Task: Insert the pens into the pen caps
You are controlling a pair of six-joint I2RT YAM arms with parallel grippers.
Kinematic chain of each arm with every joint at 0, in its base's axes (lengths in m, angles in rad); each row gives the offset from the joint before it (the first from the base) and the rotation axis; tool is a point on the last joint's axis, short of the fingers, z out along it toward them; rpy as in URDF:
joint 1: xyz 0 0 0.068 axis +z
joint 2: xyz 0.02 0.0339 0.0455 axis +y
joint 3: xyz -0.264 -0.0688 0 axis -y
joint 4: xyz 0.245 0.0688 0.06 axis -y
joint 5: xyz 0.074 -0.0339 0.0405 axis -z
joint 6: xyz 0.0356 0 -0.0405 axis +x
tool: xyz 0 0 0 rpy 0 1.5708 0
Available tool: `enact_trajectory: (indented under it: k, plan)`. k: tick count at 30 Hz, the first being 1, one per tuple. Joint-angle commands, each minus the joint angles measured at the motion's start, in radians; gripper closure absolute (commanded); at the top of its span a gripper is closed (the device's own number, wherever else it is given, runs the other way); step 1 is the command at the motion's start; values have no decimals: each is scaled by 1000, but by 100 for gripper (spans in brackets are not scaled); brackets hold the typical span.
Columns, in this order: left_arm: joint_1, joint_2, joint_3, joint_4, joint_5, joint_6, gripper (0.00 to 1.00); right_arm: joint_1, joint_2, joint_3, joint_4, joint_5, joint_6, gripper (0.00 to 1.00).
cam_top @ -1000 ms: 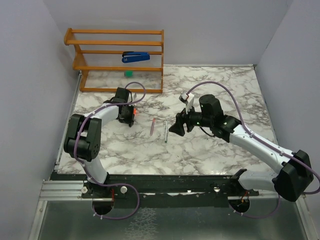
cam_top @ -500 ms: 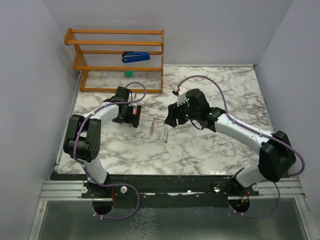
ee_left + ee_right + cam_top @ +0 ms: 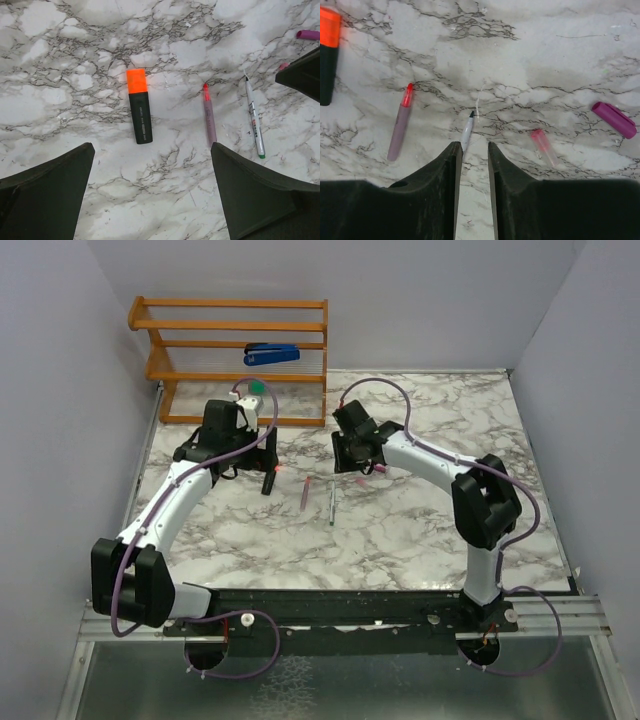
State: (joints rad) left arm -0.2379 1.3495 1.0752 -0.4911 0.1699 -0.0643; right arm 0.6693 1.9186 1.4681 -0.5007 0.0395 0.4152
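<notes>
The black marker [image 3: 140, 117] lies on the marble with the orange cap [image 3: 136, 81] on its far end; it also shows as the black marker [image 3: 268, 483] in the top view. To its right lie the pink pen [image 3: 209, 117] and the grey pen [image 3: 254, 125], both bare. My left gripper [image 3: 152, 200] hangs open above and short of the marker, holding nothing. My right gripper [image 3: 471, 147] hovers over the grey pen [image 3: 467, 131]; its jaws stand a narrow gap apart, with nothing between them. The pink cap [image 3: 543, 146] and purple cap [image 3: 614, 119] lie loose to its right.
A wooden rack [image 3: 230, 365] stands at the back left, with a blue stapler-like object [image 3: 272, 353] on it and a small green object [image 3: 257, 387] below. Grey walls close in the table on both sides. The right gripper's dark body [image 3: 301, 75] shows beside the purple cap [image 3: 308, 34].
My left gripper opened, let go of the capped marker and drew back and up. The right arm swung left and farther back over the pens, and its jaws narrowed.
</notes>
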Motion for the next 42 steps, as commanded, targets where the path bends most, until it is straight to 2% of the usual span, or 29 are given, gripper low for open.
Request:
enact_trajectory:
  k: [1, 5, 13, 29, 31, 34, 37, 42]
  plan:
    - [0, -11, -25, 7, 81, 12, 1, 11, 52, 86, -172, 94, 37, 66]
    - [0, -20, -54, 46, 133, -8, 1, 36, 86, 125, -216, 106, 45, 61]
    - [0, 9, -116, 102, 195, -2, 1, 92, 206, 235, -324, 134, 82, 60]
    - [0, -19, -152, 145, 239, -17, 1, 93, 285, 232, -278, 108, 131, 65]
    - [0, -28, -162, 156, 237, -20, 1, 92, 293, 227, -270, 99, 132, 69]
    - [0, -47, -177, 176, 232, -33, 1, 92, 310, 225, -265, 88, 131, 87]
    - [2, -93, -208, 230, 223, -83, 1, 92, 315, 212, -259, 91, 127, 99]
    - [2, -126, -218, 248, 192, -125, 1, 92, 296, 160, -218, 79, 123, 100]
